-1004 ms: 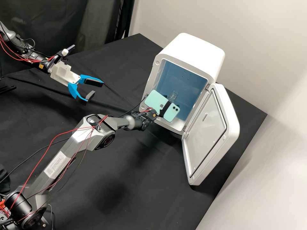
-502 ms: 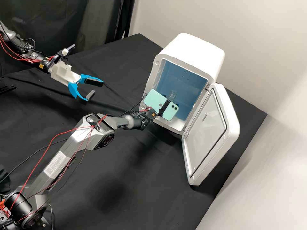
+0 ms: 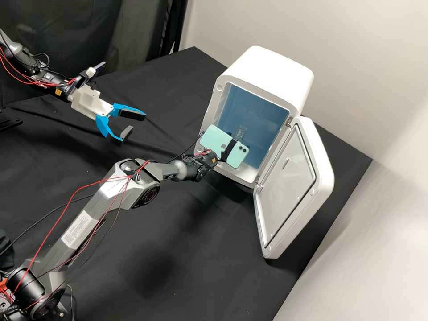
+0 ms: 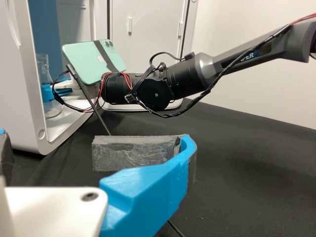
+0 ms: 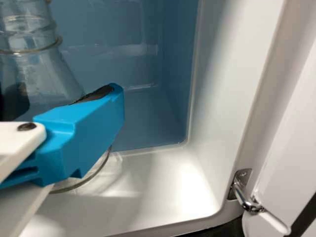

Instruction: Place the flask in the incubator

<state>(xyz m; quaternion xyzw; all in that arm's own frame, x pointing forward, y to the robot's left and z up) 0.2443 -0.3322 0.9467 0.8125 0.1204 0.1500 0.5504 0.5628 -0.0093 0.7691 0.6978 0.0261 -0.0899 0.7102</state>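
**Incubator.** The white incubator stands on the black bench toward its far right corner. Its door is swung fully open on the right-hand side, exposing the blue-lined chamber. A metal hinge joins the door to the body at the lower front corner of the opening.

**Flask.** The clear glass flask is inside the chamber, upright, near the front opening. In the right wrist view its conical body and ringed neck are close to the camera, and its round base lies low against the chamber floor, just behind the white front lip.

**Right arm.** The right arm extends across the bench from the near left, with its wrist at the chamber mouth. A mint-green phone is strapped to the wrist and tilted across the lower left of the opening. The right gripper is inside the chamber, directly at the flask's lower body. Jaw state cannot be told: the views do not show whether it clamps the glass or merely lies alongside it.

**Left arm.** The left arm enters from the far left. The left gripper hangs above the bench, well apart from the incubator, and faces toward it. Its jaws are apart and hold nothing; one blue finger carries a grey pad on its inner face.
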